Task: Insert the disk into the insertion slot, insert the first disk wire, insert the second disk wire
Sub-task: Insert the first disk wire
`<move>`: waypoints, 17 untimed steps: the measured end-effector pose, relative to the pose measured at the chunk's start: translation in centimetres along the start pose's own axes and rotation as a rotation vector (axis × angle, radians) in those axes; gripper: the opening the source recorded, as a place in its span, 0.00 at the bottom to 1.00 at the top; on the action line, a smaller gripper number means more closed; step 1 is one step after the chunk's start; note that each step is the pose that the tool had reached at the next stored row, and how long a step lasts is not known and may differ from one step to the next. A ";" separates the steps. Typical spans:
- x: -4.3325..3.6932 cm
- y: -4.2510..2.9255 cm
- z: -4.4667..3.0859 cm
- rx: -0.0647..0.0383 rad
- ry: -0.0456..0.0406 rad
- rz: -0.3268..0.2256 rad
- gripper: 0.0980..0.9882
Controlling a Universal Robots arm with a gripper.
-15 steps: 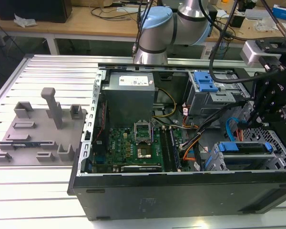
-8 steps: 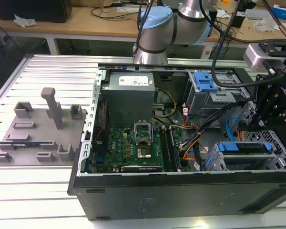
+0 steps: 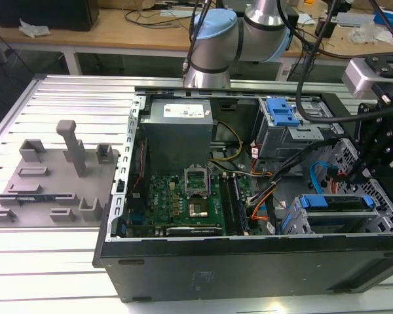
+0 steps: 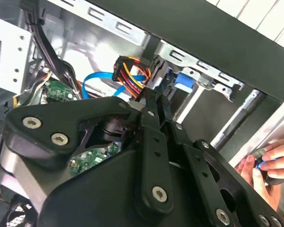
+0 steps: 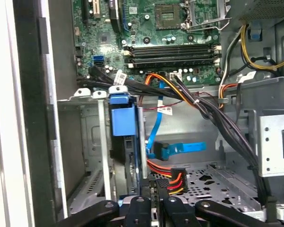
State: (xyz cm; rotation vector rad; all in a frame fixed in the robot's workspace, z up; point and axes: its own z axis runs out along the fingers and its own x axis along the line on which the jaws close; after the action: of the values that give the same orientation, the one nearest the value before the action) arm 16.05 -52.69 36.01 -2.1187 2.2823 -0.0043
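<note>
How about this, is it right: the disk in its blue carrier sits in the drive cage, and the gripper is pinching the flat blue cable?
Not quite. The disk does sit in the insertion slot, but the gripper is pinching the black plug with red, orange and yellow wires, not the flat blue cable, as the first wrist view shows.

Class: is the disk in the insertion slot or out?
In: the disk sits inside the insertion slot; the gripper grips a wire connector.

No legible text; power supply label [image 3: 183, 112] print too small.
</note>
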 end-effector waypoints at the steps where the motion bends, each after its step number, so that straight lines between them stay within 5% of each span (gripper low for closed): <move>1: 0.12 0.01 -0.01 0.000 0.0002 0.000 0.08; 13: 0.26 0.08 0.00 0.001 0.0025 0.037 0.08; 17: 0.26 0.09 0.01 0.003 0.0255 0.037 0.08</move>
State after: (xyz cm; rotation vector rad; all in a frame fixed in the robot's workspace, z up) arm 15.95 -52.94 35.99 -2.0868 2.3337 -0.0340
